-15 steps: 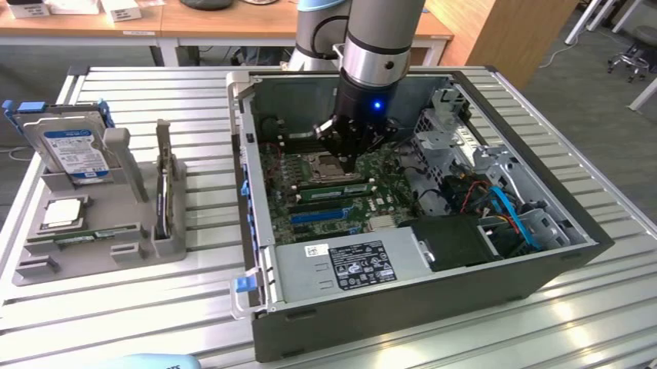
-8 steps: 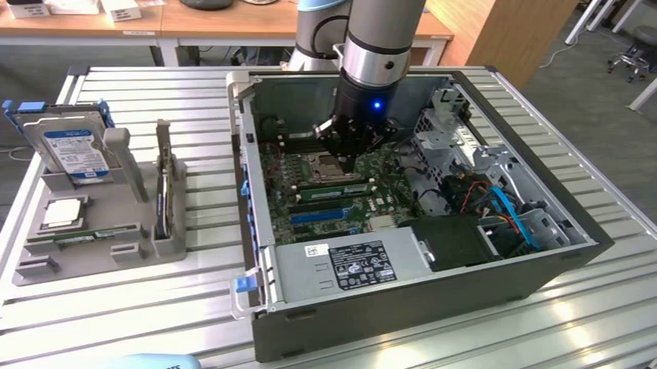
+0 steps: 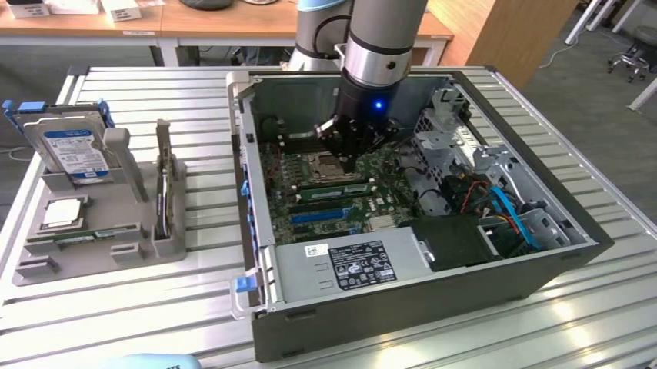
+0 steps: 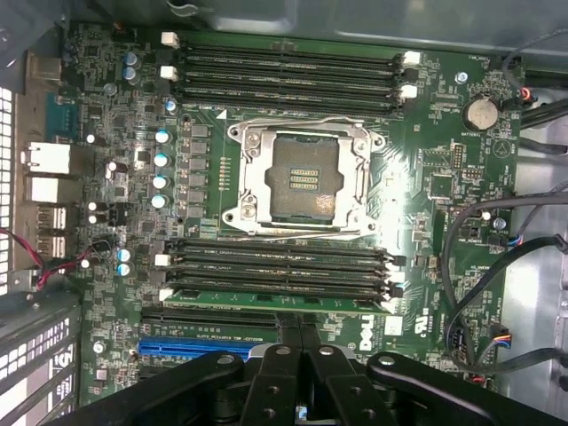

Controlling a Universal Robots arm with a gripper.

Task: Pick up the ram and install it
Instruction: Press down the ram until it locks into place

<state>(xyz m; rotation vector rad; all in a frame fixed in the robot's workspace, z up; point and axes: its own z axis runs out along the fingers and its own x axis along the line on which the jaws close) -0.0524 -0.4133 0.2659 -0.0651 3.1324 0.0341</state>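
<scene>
Exterior view: my gripper (image 3: 352, 157) is inside the case (image 3: 411, 307), low over the motherboard (image 3: 339, 201).

Wrist view: fingers (image 4: 302, 342) fully shut, held above the ram (image 4: 275, 300) in its slot. Seating step, I judge; latches need confirming.

A slatted, silver-grey aluminium table (image 3: 123, 307) fills the exterior view. On its left half rests a grey plastic parts holder (image 3: 98, 231) with slots and pockets; across centre and right stands an open dark-grey metal computer case (image 3: 411, 300), its side panel off, sitting just beside the holder.
</scene>
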